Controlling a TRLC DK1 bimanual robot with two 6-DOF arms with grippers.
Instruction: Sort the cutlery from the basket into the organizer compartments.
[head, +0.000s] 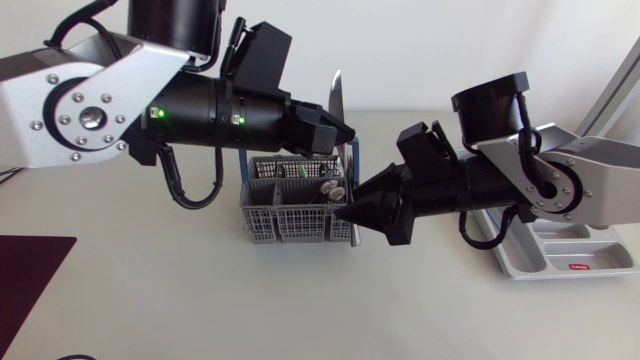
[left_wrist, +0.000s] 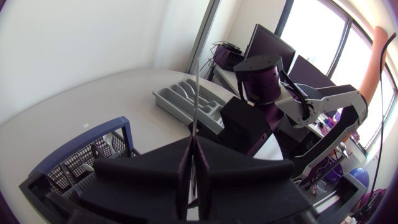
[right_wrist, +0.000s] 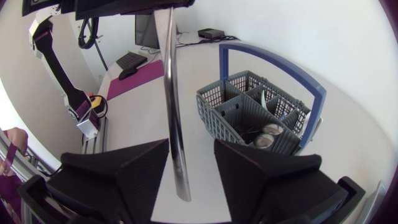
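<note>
Passing a knife (head: 337, 96) arm to arm looks to be the step in hand, above the basket (head: 290, 215). L claw (head: 336, 128) is clenched on the knife about mid-length, blade up, handle hanging down. R claw (head: 350, 212) is released: its fingers (right_wrist: 124, 171) stand either side of the handle's lower end, w/ a gap on both sides & no contact seen.

To do it well, in my view, R should centre the handle btwn its pads, close square on the flat faces rather than the edges, & take hold well below L's grip so the two claws don't foul. L should let go only once R's hold is firm, else the knife could drop into or beside the basket.

The organizer (head: 565, 262) sits on the worktop (head: 150, 290) at the R side, well apart from both claws. More cutlery (right_wrist: 267, 134) shows in the basket, so sorting looks far from done.
</note>
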